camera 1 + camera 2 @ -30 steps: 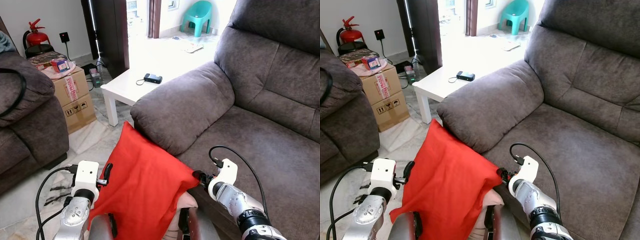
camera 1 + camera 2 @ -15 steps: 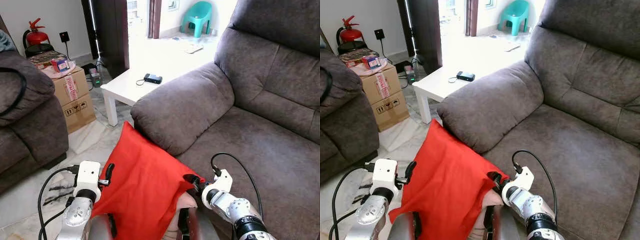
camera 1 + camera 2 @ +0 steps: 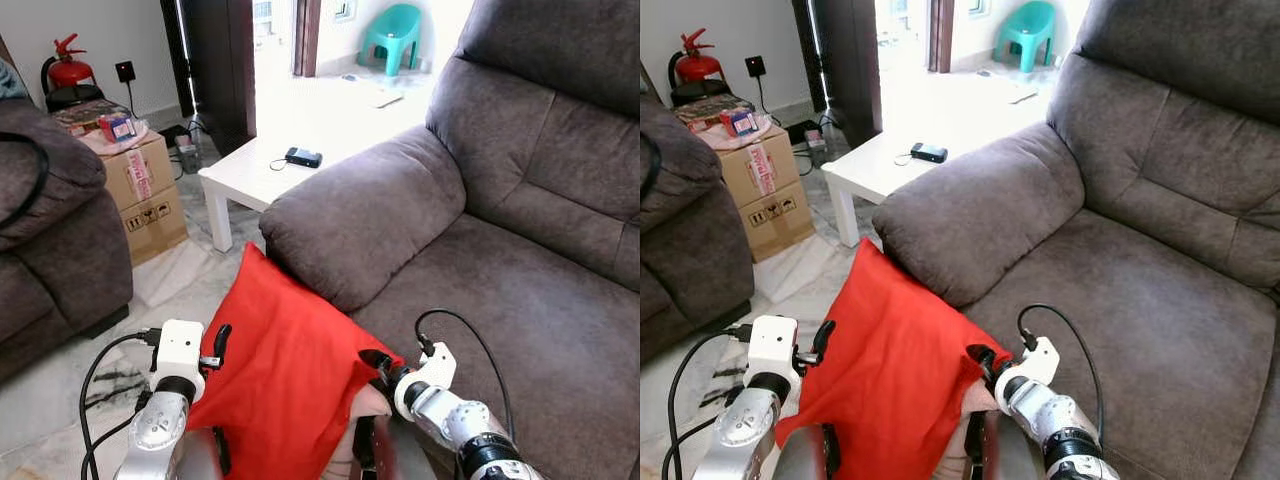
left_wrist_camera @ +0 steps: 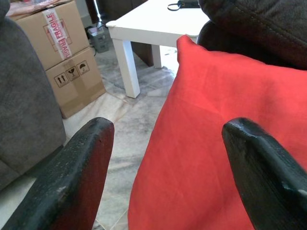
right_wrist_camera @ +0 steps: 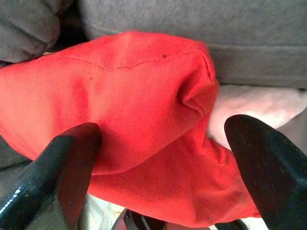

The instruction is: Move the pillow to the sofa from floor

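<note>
Pillow (image 3: 285, 375) leans upright on the floor against the sofa (image 3: 520, 270). From the head, the right gripper (image 3: 375, 362) has crept in to its corner. Wrist views: both grippers, left gripper (image 4: 168, 158) included, have fingers spread wide, so no grasp yet.

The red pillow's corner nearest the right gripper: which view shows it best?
The right wrist view: the red pillow corner lies between the right gripper's open fingers, seam and crease visible. The eye views show the whole pillow leaning on the sofa armrest, that corner small. The left wrist view shows the opposite edge.
</note>
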You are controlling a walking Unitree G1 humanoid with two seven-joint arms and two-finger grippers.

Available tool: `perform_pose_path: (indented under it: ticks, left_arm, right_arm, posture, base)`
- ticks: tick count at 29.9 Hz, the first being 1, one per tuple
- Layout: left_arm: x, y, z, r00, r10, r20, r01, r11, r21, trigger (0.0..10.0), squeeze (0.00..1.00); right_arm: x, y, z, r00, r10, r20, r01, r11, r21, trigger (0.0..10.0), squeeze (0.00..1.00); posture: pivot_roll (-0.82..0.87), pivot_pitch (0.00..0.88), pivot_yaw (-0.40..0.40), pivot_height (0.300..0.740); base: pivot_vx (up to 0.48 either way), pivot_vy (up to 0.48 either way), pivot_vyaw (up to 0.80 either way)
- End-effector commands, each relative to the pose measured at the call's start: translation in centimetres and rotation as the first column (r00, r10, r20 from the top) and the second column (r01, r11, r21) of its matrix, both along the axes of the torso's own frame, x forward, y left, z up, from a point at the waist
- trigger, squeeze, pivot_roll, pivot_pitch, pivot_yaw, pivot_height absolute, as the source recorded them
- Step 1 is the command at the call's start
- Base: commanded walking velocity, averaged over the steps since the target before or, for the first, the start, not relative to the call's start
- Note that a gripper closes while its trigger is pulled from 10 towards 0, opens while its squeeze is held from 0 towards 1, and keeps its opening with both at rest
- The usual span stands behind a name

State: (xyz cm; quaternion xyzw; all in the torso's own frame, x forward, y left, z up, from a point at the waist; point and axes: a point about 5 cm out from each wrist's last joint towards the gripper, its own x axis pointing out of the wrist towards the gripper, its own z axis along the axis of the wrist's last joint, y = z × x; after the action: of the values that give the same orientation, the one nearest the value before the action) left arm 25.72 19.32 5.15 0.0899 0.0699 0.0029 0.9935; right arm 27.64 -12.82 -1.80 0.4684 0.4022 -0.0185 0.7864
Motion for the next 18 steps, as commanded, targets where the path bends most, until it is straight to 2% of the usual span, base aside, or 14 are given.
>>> perform_pose_path:
  ticks: [1, 8, 13, 18]
  left_arm:
    - [0.3, -0.2, 0.1, 1.0, -0.001, 0.005, 0.001, 1.0, -0.009, 10.0, 0.0]
    - [0.7, -0.4, 0.7, 0.999, -0.007, 0.031, 0.008, 1.0, -0.024, 10.0, 0.0]
    - [0.8, -0.4, 0.8, 0.999, -0.009, 0.034, 0.01, 1.0, -0.024, 10.0, 0.0]
    - [0.8, -0.2, 0.9, 0.999, -0.004, 0.036, 0.004, 1.0, -0.024, 10.0, 0.0]
  right_arm:
    - [0.4, 0.2, 0.2, 1.0, -0.024, 0.017, 0.024, 1.0, 0.019, 10.0, 0.0]
    - [1.1, 0.9, 0.8, 0.996, -0.032, 0.08, 0.026, 0.997, 0.073, 10.0, 0.0]
    - [1.4, 1.1, 1.0, 0.996, 0.0, 0.09, -0.004, 0.999, 0.053, 10.0, 0.0]
    - [1.6, 1.7, 1.3, 0.994, 0.027, 0.107, -0.035, 0.997, 0.072, 10.0, 0.0]
  posture:
    - [0.13, 0.0, -0.135, 0.56]
    - [0.14, 0.0, -0.141, 0.56]
    - [0.14, 0.0, -0.143, 0.56]
    - [0.14, 0.0, -0.148, 0.56]
  base:
    - [0.0, 0.0, 0.0]
    - [0.0, 0.0, 0.0]
    - [0.0, 0.0, 0.0]
    - [0.0, 0.0, 0.0]
